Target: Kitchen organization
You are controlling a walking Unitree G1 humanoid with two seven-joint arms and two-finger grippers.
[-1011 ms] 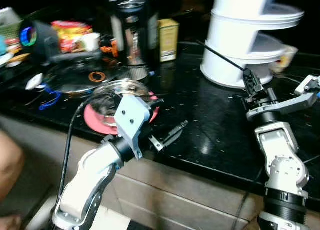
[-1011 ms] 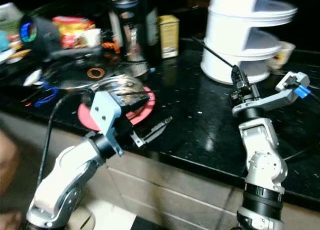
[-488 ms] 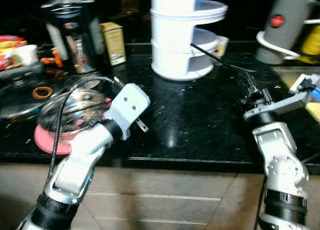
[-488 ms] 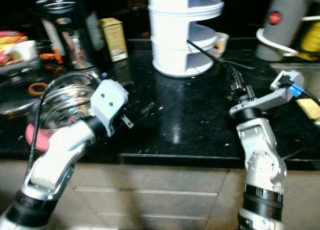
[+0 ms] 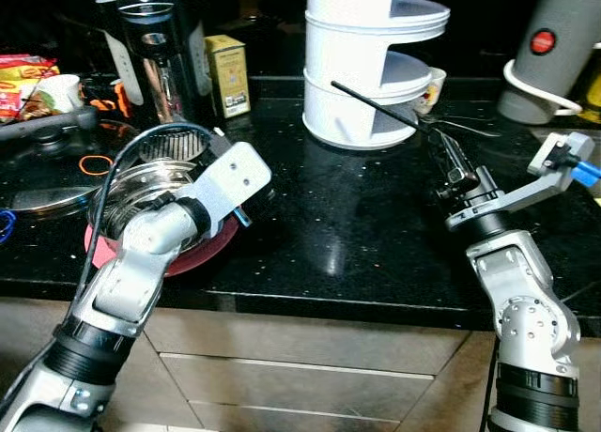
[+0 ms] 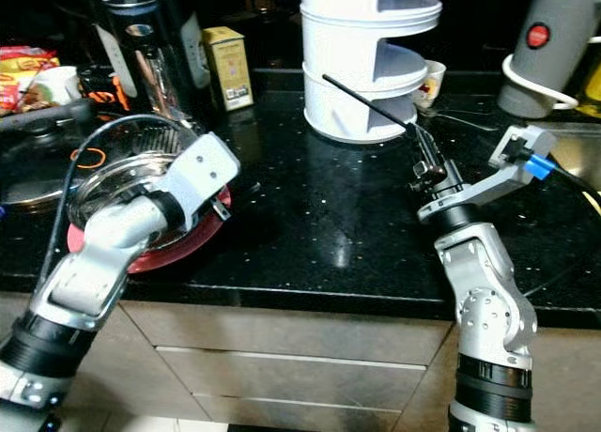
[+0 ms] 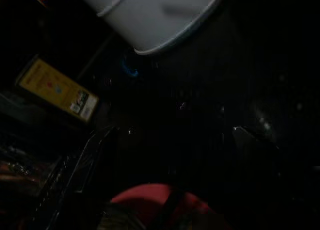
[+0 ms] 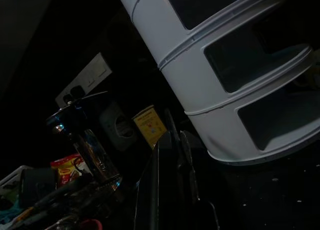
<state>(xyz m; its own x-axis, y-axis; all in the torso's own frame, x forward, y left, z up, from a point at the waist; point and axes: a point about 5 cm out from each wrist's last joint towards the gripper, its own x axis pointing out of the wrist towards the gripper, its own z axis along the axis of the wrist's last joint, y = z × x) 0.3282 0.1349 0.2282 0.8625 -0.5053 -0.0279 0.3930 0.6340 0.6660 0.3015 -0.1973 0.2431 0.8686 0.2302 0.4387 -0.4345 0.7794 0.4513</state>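
Note:
My right gripper (image 5: 449, 156) is shut on a thin black stick (image 5: 380, 109) that slants up in front of the white tiered rack (image 5: 371, 66). In the right wrist view its fingers (image 8: 186, 155) lie close together, aimed at the rack (image 8: 220, 85). My left arm reaches over the counter, its wrist (image 5: 235, 174) above the edge of a steel bowl (image 5: 136, 186) on a red plate (image 5: 202, 254). The dark left wrist view shows my left gripper (image 7: 172, 140) open with nothing between its fingers, over the black counter beyond the red plate (image 7: 150, 197).
A glass-and-steel jar (image 5: 155, 47) and a yellow box (image 5: 228, 75) stand at the back. A grey jug (image 5: 554, 52) is at the far right, a small cup (image 5: 432, 86) on the counter behind the rack, and a pan lid (image 5: 42, 192) and snack packet (image 5: 21, 73) at the left. The counter edge (image 5: 357, 305) runs across the front.
The camera has swung right, then slightly back. My left arm has moved further out over the counter. The right gripper still holds the stick.

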